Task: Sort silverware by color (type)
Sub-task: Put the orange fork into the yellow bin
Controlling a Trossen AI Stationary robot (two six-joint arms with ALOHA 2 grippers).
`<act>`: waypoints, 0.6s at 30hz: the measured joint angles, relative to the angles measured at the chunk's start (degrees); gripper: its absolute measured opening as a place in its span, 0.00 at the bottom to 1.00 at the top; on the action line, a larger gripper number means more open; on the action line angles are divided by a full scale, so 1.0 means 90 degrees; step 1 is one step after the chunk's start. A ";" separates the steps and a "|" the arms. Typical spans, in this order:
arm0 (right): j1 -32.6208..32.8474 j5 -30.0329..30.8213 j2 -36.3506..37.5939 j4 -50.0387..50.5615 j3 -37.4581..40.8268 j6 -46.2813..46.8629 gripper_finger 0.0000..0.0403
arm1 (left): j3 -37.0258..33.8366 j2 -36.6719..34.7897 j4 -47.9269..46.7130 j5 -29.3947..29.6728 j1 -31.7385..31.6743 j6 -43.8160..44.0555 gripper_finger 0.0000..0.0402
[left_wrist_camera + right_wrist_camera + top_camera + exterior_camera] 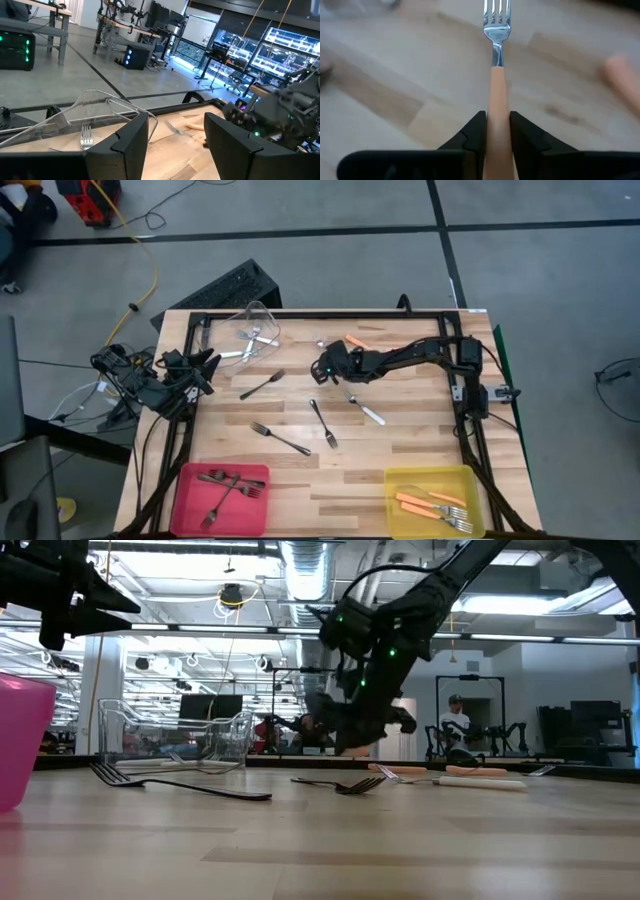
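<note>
Right end effector [497, 131], reaching across mid-table, clamps an orange-handled fork [497, 75]; left end effector [175, 135] waits, fingers parted.

The bench [400, 460] is pale wood in glued strips, smooth with a light sheen. The fork [497, 75] has a polished metal head and a matt orange handle, probably plastic. The corner bins look plastic: pink bin [185, 505], yellow bin [398, 515], glossy clear bin [262, 315].
</note>
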State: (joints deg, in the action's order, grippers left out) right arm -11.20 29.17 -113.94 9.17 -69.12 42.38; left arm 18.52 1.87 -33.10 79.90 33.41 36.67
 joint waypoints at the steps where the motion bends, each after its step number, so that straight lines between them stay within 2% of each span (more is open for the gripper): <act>1: -0.0009 0.0016 0.0068 -0.0002 -0.0002 -0.0052 0.23 | 0.0000 0.0000 0.0001 0.0000 0.0000 0.0002 0.44; 8: 0.0070 0.0102 0.0426 -0.0107 -0.0006 -0.0410 0.23 | 0.0000 0.0000 -0.0001 -0.0010 0.0000 0.0002 0.44; 14: 0.0198 -0.0001 0.0699 -0.0419 -0.0019 -0.1210 0.23 | 0.0000 0.0000 -0.0001 -0.0010 0.0000 0.0002 0.44; 18: 0.0308 -0.0517 0.0793 -0.0526 -0.0019 -0.1814 0.23 | 0.0000 0.0002 -0.0001 -0.0012 -0.0002 0.0002 0.44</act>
State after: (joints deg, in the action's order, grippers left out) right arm -8.43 24.51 -106.81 4.43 -69.30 26.06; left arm 18.52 1.88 -33.11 79.79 33.39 36.69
